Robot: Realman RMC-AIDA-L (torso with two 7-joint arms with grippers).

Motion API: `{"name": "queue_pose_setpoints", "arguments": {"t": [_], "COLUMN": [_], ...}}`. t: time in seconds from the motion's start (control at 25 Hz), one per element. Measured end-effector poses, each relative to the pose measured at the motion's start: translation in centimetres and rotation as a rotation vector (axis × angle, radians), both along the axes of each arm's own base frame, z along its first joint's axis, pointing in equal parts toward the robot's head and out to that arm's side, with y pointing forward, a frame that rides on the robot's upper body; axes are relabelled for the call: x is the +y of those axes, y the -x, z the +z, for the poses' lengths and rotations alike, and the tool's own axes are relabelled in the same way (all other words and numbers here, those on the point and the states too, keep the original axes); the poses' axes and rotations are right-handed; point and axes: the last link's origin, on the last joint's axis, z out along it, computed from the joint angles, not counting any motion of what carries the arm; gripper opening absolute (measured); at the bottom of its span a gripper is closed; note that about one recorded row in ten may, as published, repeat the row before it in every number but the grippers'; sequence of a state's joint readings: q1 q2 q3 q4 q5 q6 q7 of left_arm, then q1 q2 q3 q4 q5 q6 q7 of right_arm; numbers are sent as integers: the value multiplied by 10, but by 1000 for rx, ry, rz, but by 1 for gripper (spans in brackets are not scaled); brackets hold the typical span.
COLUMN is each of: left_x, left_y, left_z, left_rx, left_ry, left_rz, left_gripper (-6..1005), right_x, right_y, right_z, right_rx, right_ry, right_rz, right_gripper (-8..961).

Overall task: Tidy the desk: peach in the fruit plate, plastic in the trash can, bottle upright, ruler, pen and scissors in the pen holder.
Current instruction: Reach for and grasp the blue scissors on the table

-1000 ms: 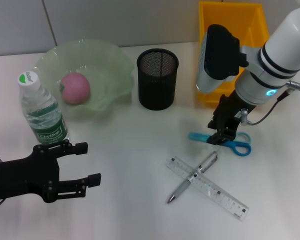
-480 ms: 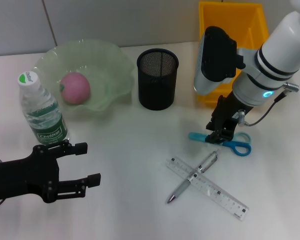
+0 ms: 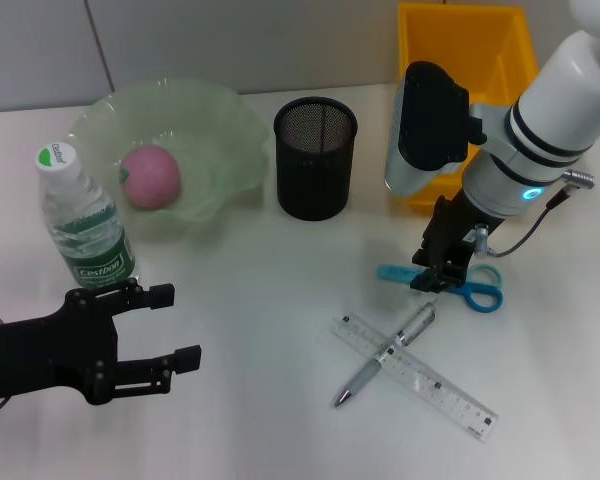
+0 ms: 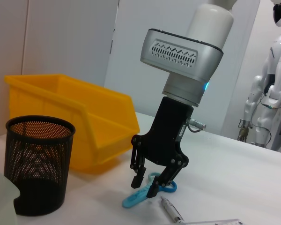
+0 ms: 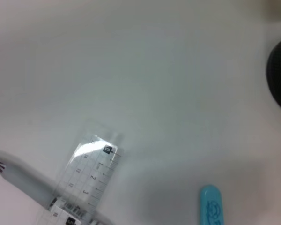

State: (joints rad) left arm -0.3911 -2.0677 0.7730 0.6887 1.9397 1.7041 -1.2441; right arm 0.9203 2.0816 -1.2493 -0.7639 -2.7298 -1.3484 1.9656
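You have the peach (image 3: 148,176) in the fruit plate (image 3: 220,130) and the bottle (image 3: 83,222) upright. The scissors (image 3: 465,285), pen (image 3: 388,354) and ruler (image 3: 420,378) lie on the desk, with the pen holder (image 3: 315,158) apparently empty. Your right gripper (image 3: 432,279) is closed on the scissors, and your left gripper (image 3: 170,330) waits open near the bottle.

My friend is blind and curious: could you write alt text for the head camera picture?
The right end effector grips blue scissors on a white desk, near a pen lying across a ruler. Behind stand a mesh pen holder, a peach in a green plate, and an upright bottle.
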Motion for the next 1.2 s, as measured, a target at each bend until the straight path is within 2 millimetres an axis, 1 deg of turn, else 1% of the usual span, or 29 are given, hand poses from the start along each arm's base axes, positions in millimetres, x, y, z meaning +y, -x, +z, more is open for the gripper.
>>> {"name": "queue_pose_setpoints", "arguments": {"t": [1.2], "left_x": [2], "left_y": [-2], "left_z": [1], "left_rx": [-9], "left_ry": [-9], "left_rz": [-4], "left_gripper": [845], "right_x": [1], "right_y": [-1], "right_z": [-4], "right_rx": [-20], "right_ry": [8], "right_rz": [8], "right_gripper": [293]}}
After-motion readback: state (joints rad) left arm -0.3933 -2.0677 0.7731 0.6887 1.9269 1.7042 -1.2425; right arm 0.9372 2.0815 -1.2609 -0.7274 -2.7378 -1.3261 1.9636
